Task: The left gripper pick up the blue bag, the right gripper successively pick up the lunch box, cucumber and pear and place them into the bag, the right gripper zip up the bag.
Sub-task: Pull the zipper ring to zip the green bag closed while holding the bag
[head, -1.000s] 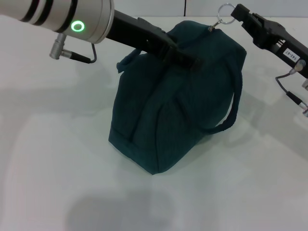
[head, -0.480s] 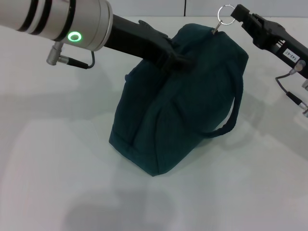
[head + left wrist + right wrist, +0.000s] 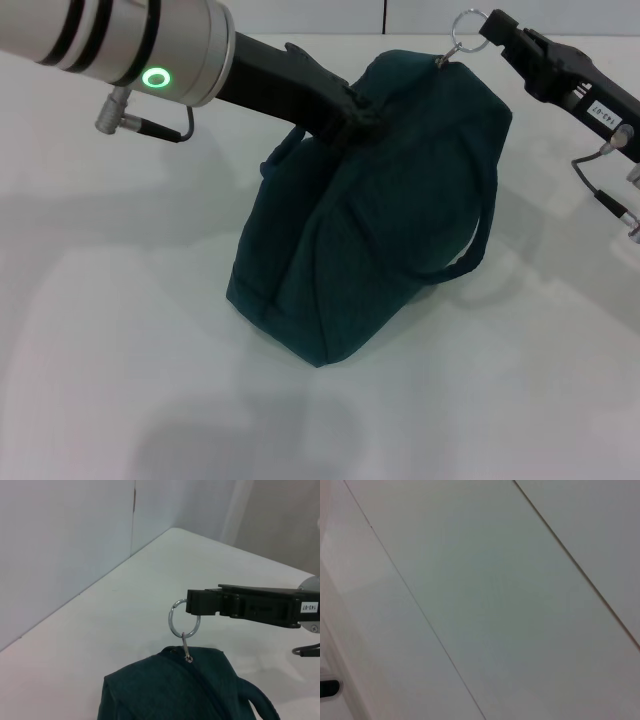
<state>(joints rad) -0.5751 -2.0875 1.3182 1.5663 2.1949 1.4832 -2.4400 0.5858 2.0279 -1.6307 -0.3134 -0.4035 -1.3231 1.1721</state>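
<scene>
Right gripper point(image 3: 484, 27) fingers pinch zip ring point(image 3: 465, 24); left gripper point(image 3: 355, 115) fingers close on blue bag point(image 3: 370, 220) top (zipped) on worktop point(image 3: 120, 330).

Matt teal cloth blue bag point(image 3: 380, 210), shiny metal zip ring point(image 3: 184, 619), smooth matt white table point(image 3: 120, 330).

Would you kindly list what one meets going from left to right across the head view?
Left arm's silver link with green light ring → left end effector on the blue bag → ring zip pull → right end effector.
</scene>
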